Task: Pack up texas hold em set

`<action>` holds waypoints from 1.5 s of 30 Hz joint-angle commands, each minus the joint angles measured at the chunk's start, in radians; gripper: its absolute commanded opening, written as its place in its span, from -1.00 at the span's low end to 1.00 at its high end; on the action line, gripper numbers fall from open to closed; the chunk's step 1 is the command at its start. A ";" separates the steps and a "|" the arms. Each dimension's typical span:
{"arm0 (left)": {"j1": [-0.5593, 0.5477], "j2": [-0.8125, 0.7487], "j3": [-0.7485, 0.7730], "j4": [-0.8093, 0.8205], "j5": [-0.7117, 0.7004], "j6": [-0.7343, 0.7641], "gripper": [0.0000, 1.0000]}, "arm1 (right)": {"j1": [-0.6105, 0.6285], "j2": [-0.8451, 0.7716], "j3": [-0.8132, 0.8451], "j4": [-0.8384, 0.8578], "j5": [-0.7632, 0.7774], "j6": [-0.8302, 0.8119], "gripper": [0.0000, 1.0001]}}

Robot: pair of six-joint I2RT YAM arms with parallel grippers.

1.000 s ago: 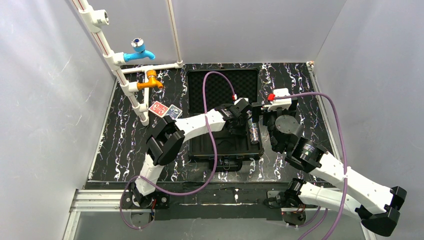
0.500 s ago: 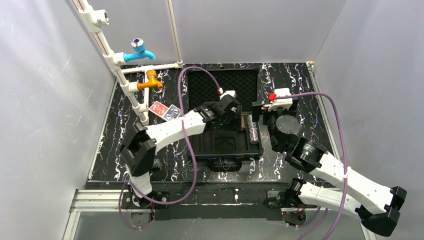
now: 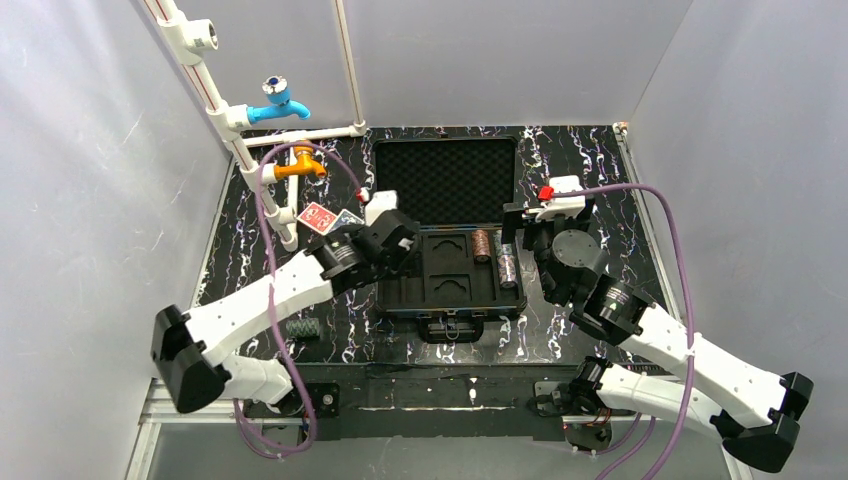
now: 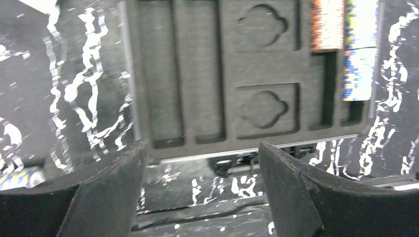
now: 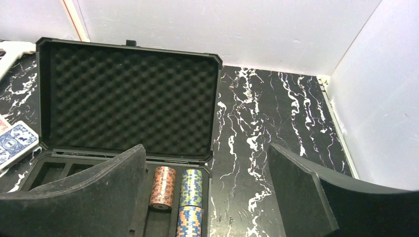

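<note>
Probably the loose chip roll comes next. The black case [image 3: 445, 290] lies open mid-tabletop [image 3: 590, 160], its foam lid [image 5: 128, 98] laid back, with an orange chip roll [image 5: 163, 186] and blue rolls [image 5: 190, 187] slotted at the tray's right end; both card pockets [image 4: 262, 106] are empty. The red deck [image 3: 316, 216] and blue deck [image 3: 348, 222] lie just left of the case, and a loose chip roll [image 3: 300, 328] lies nearer the arm bases. The left gripper [image 4: 201, 148] hangs by the case's left edge, jaws released and empty. The right gripper [image 5: 206, 147] hovers over the right side, jaws likewise spread on nothing. To pick the cards cleanly later (the decks look touching, hard to tell), I would descend squarely on one deck's long edges and avoid dragging its neighbour.
</note>
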 commanded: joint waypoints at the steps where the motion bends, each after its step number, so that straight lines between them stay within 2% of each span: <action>1: 0.011 -0.137 -0.081 -0.178 -0.150 -0.078 0.65 | 0.004 0.002 0.033 0.041 -0.017 0.030 1.00; 10: 0.032 -0.373 -0.235 -0.393 -0.243 -0.280 0.95 | 0.004 0.028 0.047 0.028 -0.042 0.077 1.00; 20: 0.053 -0.533 -0.345 -0.550 -0.306 -0.469 0.97 | 0.004 0.078 0.083 -0.007 -0.055 0.119 1.00; 24: 0.061 -0.534 -0.371 -0.618 -0.304 -0.535 0.97 | 0.004 0.160 0.201 -0.041 0.043 0.258 1.00; 28: 0.068 -0.537 -0.414 -0.664 -0.262 -0.606 0.97 | 0.004 0.263 0.405 -0.192 0.099 0.415 1.00; 33: 0.071 -0.570 -0.468 -0.706 -0.227 -0.689 0.97 | 0.004 0.324 0.607 -0.264 0.137 0.464 1.00; 39: 0.079 -0.625 -0.512 -0.731 -0.205 -0.743 0.97 | 0.004 0.323 0.669 -0.245 0.142 0.507 1.00; 45: 0.085 -0.602 -0.546 -0.755 -0.170 -0.835 0.97 | 0.004 0.328 0.682 -0.241 0.101 0.511 1.00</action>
